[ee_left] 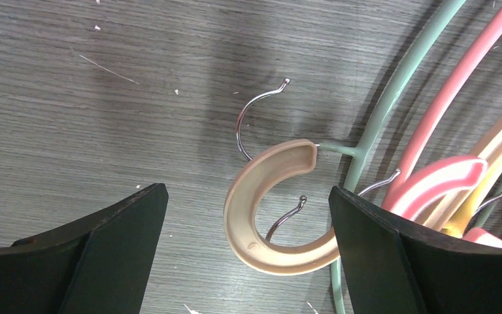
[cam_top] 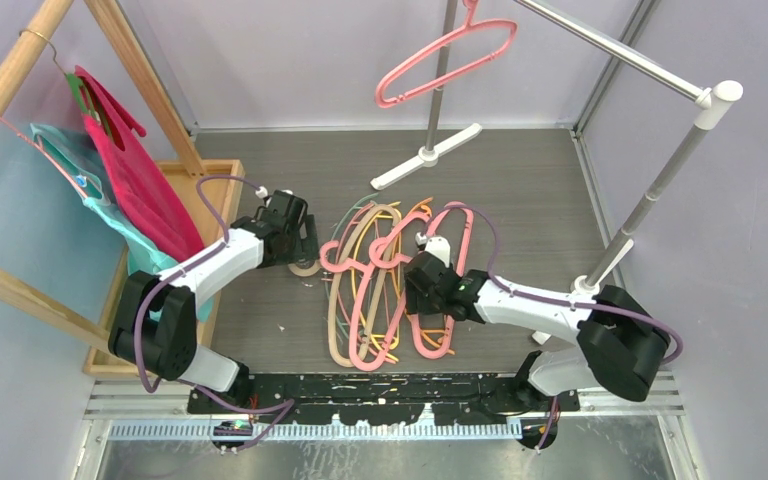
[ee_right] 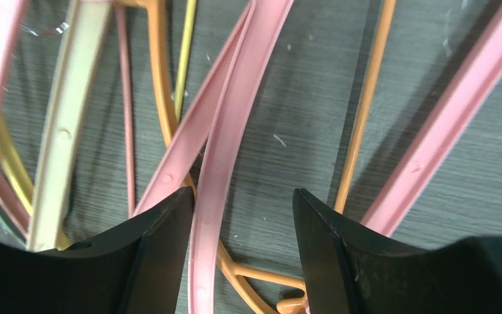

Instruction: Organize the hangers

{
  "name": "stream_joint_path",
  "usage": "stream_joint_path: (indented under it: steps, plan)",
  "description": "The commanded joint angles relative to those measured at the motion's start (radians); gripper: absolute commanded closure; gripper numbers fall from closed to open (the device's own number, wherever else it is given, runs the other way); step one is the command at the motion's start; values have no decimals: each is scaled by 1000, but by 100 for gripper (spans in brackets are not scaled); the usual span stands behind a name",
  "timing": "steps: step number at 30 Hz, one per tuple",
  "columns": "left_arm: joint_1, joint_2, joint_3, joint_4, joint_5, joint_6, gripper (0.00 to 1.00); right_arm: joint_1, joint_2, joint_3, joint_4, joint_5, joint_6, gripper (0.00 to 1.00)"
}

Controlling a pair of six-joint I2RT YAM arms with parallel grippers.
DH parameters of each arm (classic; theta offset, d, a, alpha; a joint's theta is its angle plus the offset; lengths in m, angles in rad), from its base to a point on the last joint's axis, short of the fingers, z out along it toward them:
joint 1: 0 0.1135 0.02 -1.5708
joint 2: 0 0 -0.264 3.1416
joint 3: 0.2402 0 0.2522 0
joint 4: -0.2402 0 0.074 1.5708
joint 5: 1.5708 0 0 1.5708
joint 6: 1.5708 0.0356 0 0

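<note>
Several thin hangers, pink, beige, yellow, orange and pale green, lie tangled on the floor mid-table. One pink hanger hangs on the metal rail. My left gripper is open and low at the pile's left edge. In the left wrist view its jaws straddle a beige plastic hook, beside a pale green hanger and thin metal hooks. My right gripper is open over the pile's right side. In the right wrist view its jaws straddle a pink hanger arm, close to the left finger, with an orange hanger beneath.
A wooden rack at the left carries magenta and teal garments over a wooden tray. The metal rail crosses the top right; its white foot and right pole stand on the floor.
</note>
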Motion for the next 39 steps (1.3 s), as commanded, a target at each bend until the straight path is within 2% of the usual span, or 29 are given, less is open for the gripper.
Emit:
stream_joint_path:
  steps: [1, 7, 11, 16, 21, 25, 28, 33, 39]
  plan:
    - [-4, -13, -7, 31, 2, -11, 2, 17, 28, -33, 50, -45, 34, 38]
    - [-4, -11, -15, 36, 3, -11, 2, 20, 26, -71, 72, -57, 37, 40]
    - [-4, -11, -19, 38, 2, -9, 2, 20, 21, -75, 70, -67, 38, 70]
    - [-5, -18, -21, 37, 2, -10, 2, 20, -83, -44, -4, -35, 65, 90]
    - [-4, -32, -17, 36, 3, -5, 2, 18, -293, 64, -95, 127, 90, 95]
    - [-4, -47, -11, 40, 14, -7, 2, -19, -381, 199, -78, 266, 60, 97]
    - [-4, -56, -9, 45, 26, -15, 2, -92, -405, 270, 35, 297, 8, 98]
    - [-4, -73, 0, 50, 34, -20, 2, -276, -401, 296, 323, 235, -4, 99]
    - [-4, -91, 5, 40, 22, -14, 2, -319, -359, 264, 659, 267, -21, 99]
